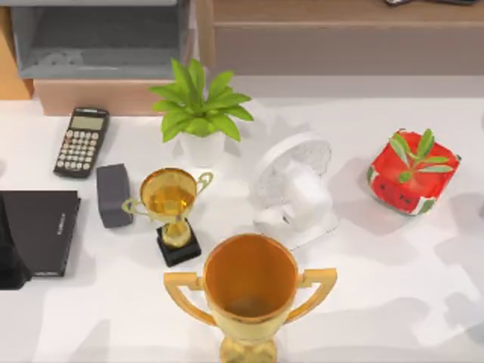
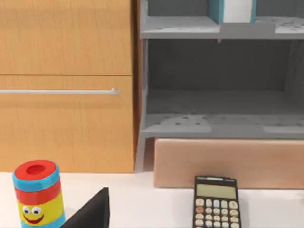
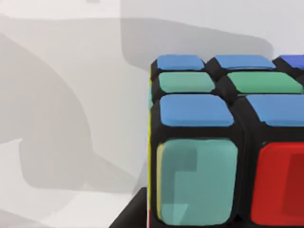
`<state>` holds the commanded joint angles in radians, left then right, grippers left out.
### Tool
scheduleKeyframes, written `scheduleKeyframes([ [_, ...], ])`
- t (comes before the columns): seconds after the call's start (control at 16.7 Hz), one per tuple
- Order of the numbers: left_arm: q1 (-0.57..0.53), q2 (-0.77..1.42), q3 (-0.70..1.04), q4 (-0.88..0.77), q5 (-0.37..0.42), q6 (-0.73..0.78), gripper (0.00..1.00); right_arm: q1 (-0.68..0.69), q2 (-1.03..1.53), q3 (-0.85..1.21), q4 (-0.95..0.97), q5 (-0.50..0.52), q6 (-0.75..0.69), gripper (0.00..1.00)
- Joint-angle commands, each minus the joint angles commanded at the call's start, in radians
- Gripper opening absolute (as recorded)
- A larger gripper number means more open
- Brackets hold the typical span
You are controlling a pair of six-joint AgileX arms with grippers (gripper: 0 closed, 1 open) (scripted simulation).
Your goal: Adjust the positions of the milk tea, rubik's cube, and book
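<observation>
A: Cube handling is judged to be the step in hand. The rubik's cube (image 3: 223, 142) is seen at close range held above the white tabletop (image 3: 61, 71).

B: Blue, green and red tiles in a black frame are shown. Is it gripped?

A: It is, by the right end effector (image 3: 130, 216). Carrying and placing the cube is called for next. The book (image 2: 232, 9) is stood upright on the grey shelf (image 2: 180, 28), and the left arm (image 1: 6, 261) is parked at the tabletop's left edge.
</observation>
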<state>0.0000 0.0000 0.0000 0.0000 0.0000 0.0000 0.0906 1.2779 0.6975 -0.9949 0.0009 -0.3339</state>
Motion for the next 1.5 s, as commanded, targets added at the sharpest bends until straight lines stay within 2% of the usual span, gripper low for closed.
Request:
scheduleKeyframes([
  [0.42,0.0,0.0,0.0,0.0,0.0,0.0,1.0,0.0,-0.021,0.043,-0.06,0.001,0.002,0.0],
  [0.66,0.0,0.0,0.0,0.0,0.0,0.0,1.0,0.017,0.011,0.13,0.041,0.051,0.034,0.0],
  [0.9,0.0,0.0,0.0,0.0,0.0,0.0,1.0,0.068,0.089,0.295,0.288,0.143,0.107,0.0],
  [1.32,0.0,0.0,0.0,0.0,0.0,0.0,1.0,0.215,0.238,0.605,0.863,0.312,0.267,0.0],
  [1.5,0.0,0.0,0.0,0.0,0.0,0.0,1.0,0.264,0.27,0.711,1.028,0.367,0.322,0.0],
])
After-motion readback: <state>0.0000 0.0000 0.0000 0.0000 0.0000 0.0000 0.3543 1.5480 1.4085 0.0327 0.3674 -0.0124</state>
